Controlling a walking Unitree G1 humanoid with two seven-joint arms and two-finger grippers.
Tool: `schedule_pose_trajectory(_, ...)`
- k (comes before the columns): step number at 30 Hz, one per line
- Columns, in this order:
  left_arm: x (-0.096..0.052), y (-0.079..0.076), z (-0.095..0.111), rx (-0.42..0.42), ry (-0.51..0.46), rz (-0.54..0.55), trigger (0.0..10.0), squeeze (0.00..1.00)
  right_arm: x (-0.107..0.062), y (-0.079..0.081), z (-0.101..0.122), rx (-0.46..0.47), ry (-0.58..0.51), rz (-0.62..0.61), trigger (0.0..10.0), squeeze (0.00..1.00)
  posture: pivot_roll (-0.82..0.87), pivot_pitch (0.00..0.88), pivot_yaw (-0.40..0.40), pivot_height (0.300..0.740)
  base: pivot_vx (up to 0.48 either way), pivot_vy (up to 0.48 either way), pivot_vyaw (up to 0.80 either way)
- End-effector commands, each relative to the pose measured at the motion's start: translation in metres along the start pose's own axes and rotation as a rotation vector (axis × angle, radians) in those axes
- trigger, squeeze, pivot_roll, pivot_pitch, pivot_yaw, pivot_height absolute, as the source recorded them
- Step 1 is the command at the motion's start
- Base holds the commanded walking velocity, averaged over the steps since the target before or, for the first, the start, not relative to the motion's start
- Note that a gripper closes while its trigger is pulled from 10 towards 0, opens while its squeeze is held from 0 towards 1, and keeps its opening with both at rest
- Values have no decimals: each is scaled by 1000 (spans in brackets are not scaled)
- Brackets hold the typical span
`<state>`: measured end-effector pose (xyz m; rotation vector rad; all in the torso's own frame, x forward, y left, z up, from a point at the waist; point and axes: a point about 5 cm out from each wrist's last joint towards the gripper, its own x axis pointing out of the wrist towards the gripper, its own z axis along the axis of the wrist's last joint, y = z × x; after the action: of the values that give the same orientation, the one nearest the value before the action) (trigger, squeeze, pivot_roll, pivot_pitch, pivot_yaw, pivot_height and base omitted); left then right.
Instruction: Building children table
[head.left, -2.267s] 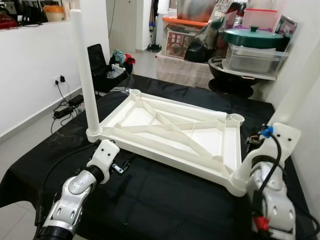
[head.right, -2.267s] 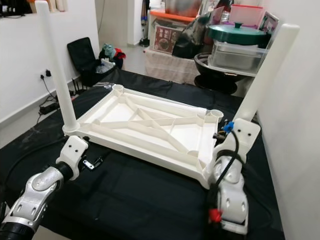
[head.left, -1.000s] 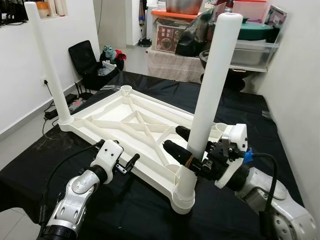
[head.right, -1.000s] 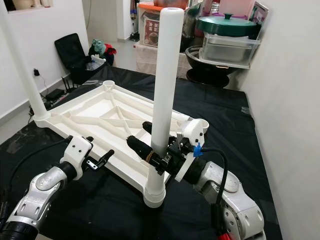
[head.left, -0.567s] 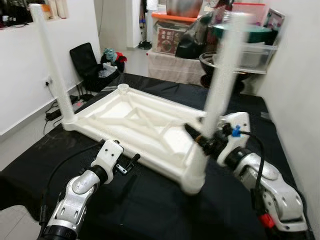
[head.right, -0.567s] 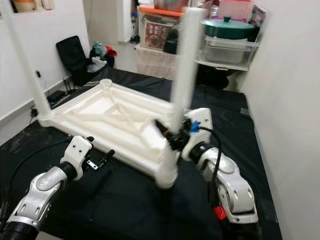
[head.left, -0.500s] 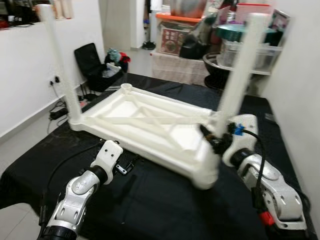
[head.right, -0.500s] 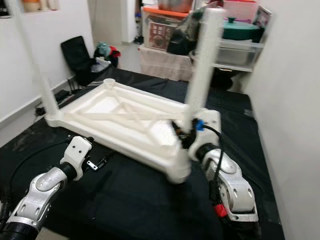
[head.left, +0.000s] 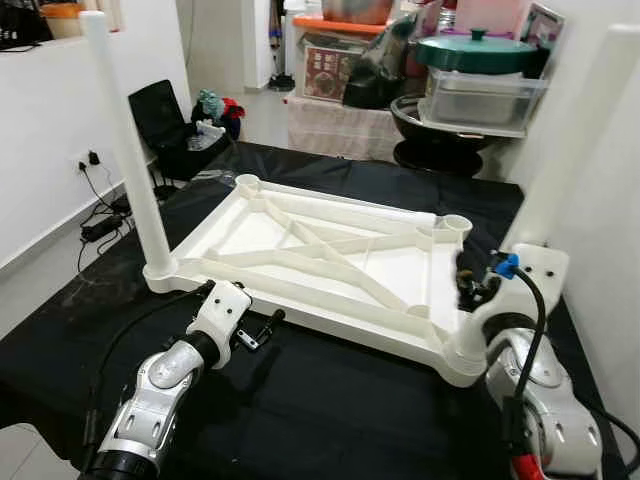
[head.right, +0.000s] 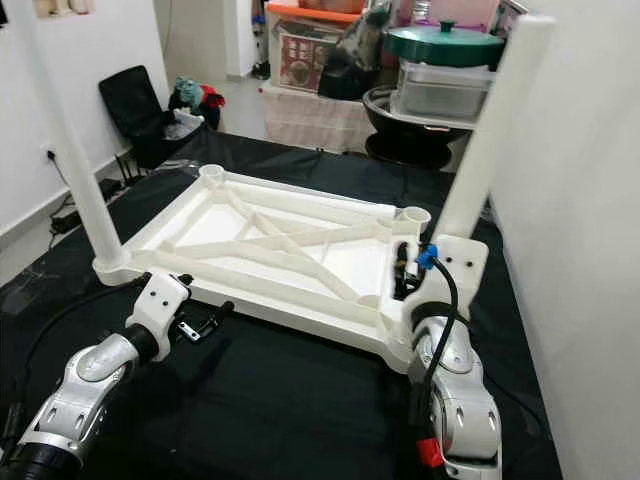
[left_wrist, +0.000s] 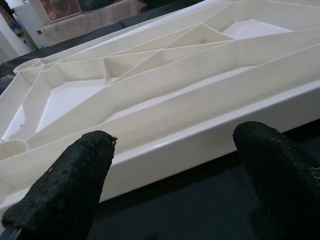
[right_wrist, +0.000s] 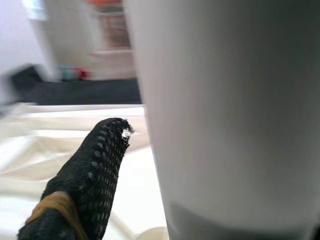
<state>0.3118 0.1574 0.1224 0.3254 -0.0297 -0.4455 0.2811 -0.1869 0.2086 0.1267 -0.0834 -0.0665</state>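
The upturned white children's table top (head.left: 330, 262) lies on a black cloth (head.left: 330, 400). The left gripper (head.left: 262, 330), fingers spread wide, hovers beside its near edge. The right gripper (head.right: 402, 268) clasps the near-right table leg (head.right: 490, 140). Behind, a clear storage bin (head.left: 484, 100) carries a green lid (head.left: 484, 50); its contents are unclear.

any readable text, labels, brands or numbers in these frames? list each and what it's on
None can be read.
The brown printed carton behind the black-draped table carries a round picture and print, too small and blurred to read.
The upturned white plastic tabletop, its two fitted white tube legs and the robot's silver arms show no visible lettering.
The left gripper and the right gripper bear no visible marking.
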Motion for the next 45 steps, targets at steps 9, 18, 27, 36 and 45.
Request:
schedule_pose_trajectory(9, -1, -2, -2, -12, 3, -14, 10000, 0, -25, 39, 22, -61, -30, 874, 10000, 0, 47, 0, -93, 740, 0, 0, 0)
schedule_pose_trajectory(18, -4, 1, -4, -10, 8, 2, 10000, 0, 1, 29, 4, -102, 25, 708, 0, 0, 63, 0, -103, 740, 0, 0, 0)
schedule_pose_trajectory(27, -5, 0, -4, -13, 11, 1, 10000, 0, 9, -51, -19, -133, 142, -320, 0, 0, 44, 0, -88, 740, 0, 0, 0)
schedule_pose_trajectory(36, -1, -2, -4, -17, 11, -11, 10000, 0, -9, -14, -23, -12, 150, -226, 10000, 0, 17, 0, -64, 740, 0, 0, 0)
schedule_pose_trajectory(45, 2, -2, 0, -25, -3, -21, 10000, 0, -29, 51, 13, 4, 34, 863, 10000, 0, 37, 0, -81, 740, 0, 0, 0)
